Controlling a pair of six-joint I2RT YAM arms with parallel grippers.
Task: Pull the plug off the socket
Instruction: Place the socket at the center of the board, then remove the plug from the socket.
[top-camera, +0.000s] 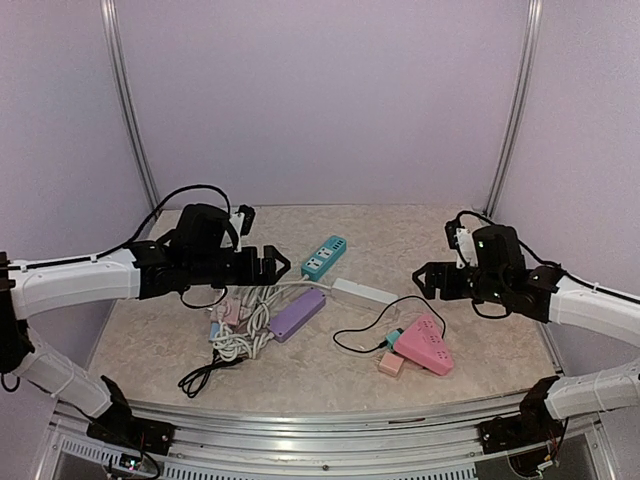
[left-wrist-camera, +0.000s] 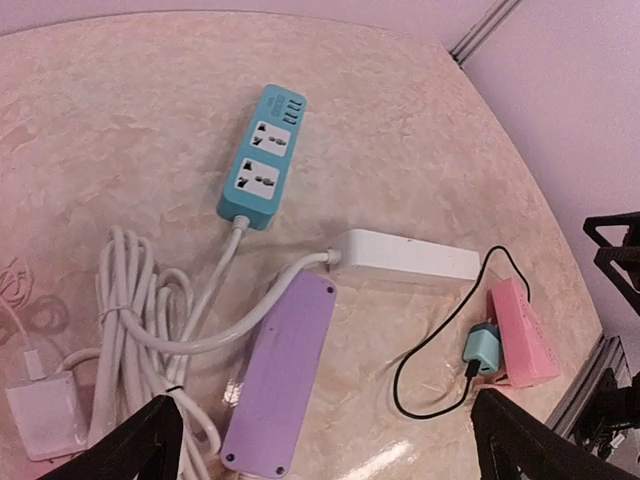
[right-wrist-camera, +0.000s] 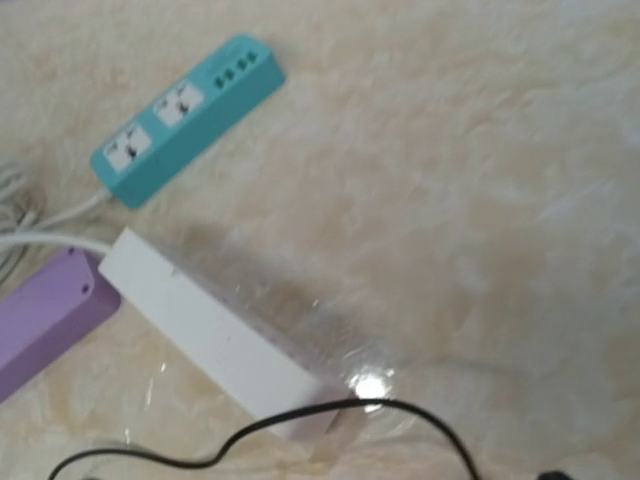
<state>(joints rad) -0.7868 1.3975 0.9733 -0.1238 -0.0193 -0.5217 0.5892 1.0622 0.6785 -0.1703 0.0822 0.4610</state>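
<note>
Left gripper (top-camera: 274, 265) wide open, empty; right gripper (top-camera: 428, 280) wide open. Hazard: unbraced pink socket strip (top-camera: 427, 346) near it may slide with teal plug (top-camera: 396, 336).

Pink socket strip (left-wrist-camera: 522, 332) flat on the table, teal plug (left-wrist-camera: 482, 350) seated in it, black cord (left-wrist-camera: 397, 383) looping leftward.

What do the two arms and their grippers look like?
The left arm and right arm have white tubular links and black joints. The left gripper and right gripper are black, with angular fingers. A black cable loops above each wrist.
</note>
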